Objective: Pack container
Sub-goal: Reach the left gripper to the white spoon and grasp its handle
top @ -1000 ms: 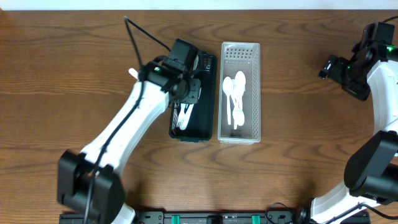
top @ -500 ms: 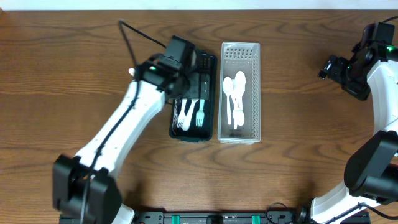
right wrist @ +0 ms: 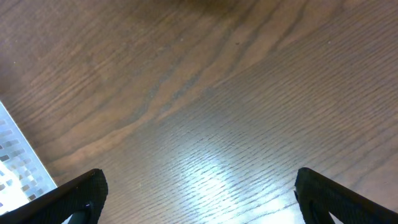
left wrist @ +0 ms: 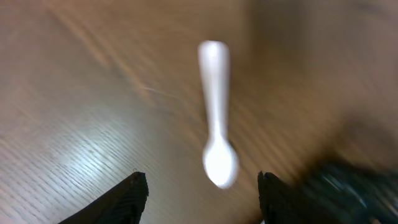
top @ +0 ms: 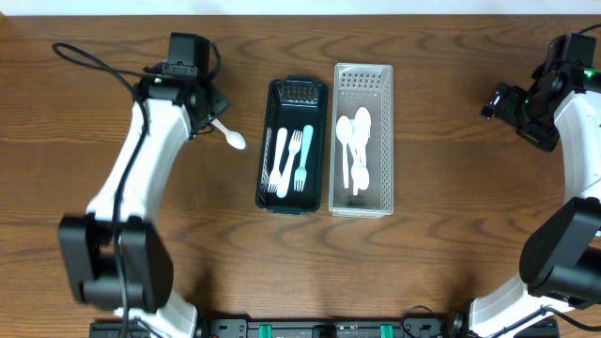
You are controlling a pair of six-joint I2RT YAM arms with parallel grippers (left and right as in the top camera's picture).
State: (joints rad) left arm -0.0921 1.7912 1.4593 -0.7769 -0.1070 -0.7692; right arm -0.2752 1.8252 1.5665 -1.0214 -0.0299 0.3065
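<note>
A black bin (top: 293, 92) holds several white forks (top: 291, 160). Right beside it a clear white bin (top: 363, 75) holds several white spoons (top: 356, 143). One loose white spoon (top: 225, 134) lies on the table left of the black bin; it shows blurred in the left wrist view (left wrist: 216, 115). My left gripper (top: 203, 120) is open and empty over the handle end of that spoon, its fingertips (left wrist: 202, 193) on either side of the bowl. My right gripper (top: 496, 101) is open and empty at the far right, over bare wood (right wrist: 199, 193).
The left arm's black cable (top: 89, 58) loops over the table at the far left. A corner of the clear bin shows at the left edge of the right wrist view (right wrist: 15, 168). A black rail (top: 319, 329) runs along the table's front edge.
My left gripper has swung from over the black bin to the left, to the loose spoon. Forks now lie uncovered in the black bin. The right arm has not moved.
</note>
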